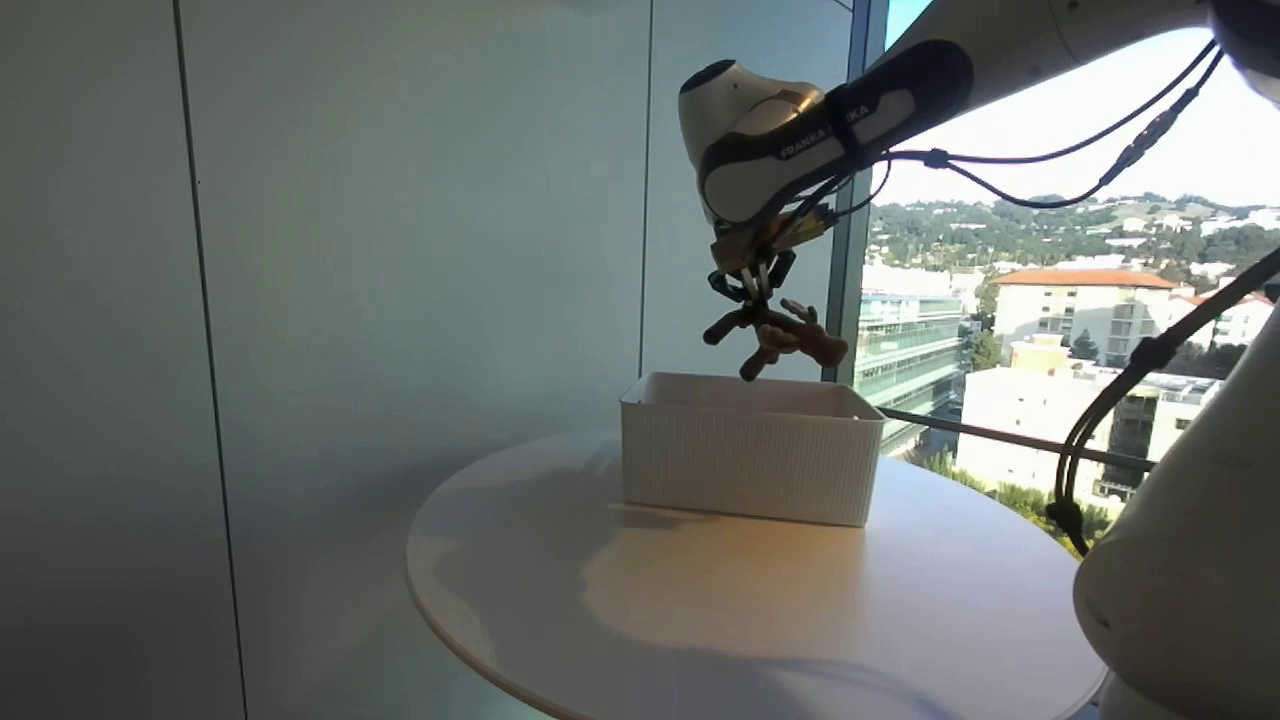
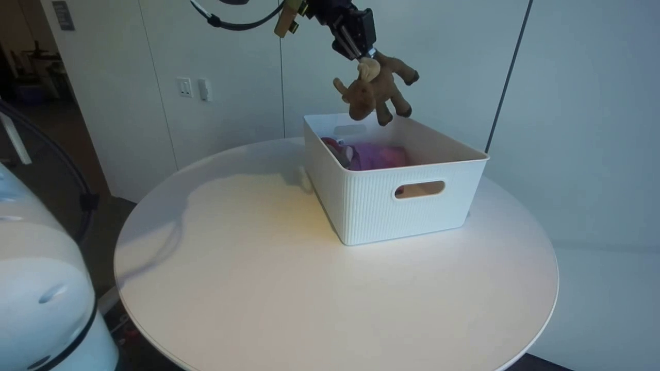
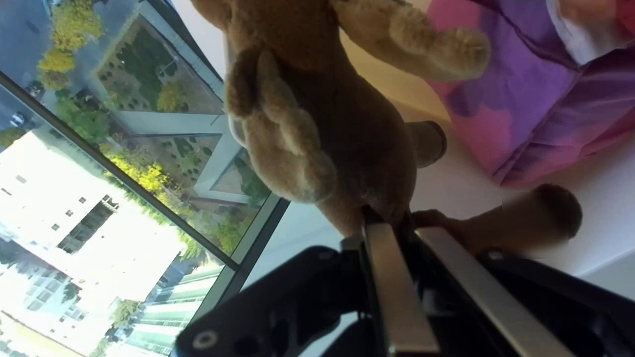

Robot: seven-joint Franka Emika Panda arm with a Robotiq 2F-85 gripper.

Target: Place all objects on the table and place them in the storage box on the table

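Hanging above the storage box (image 2: 386,222), a fuzzy brown plush moose (image 2: 384,85) with pale antlers is clamped by the pincer (image 3: 389,218), whose jaws stand nearly together. The storage box has ribbed white walls, rounded corners and 2 oblong handle slots. Inside lies a creased, purple-and-pink thing (image 3: 496,89). How far the hooves clear the rim cannot be judged; around the storage box, the smooth, round surface (image 2: 283,299) stretches to a curved edge.
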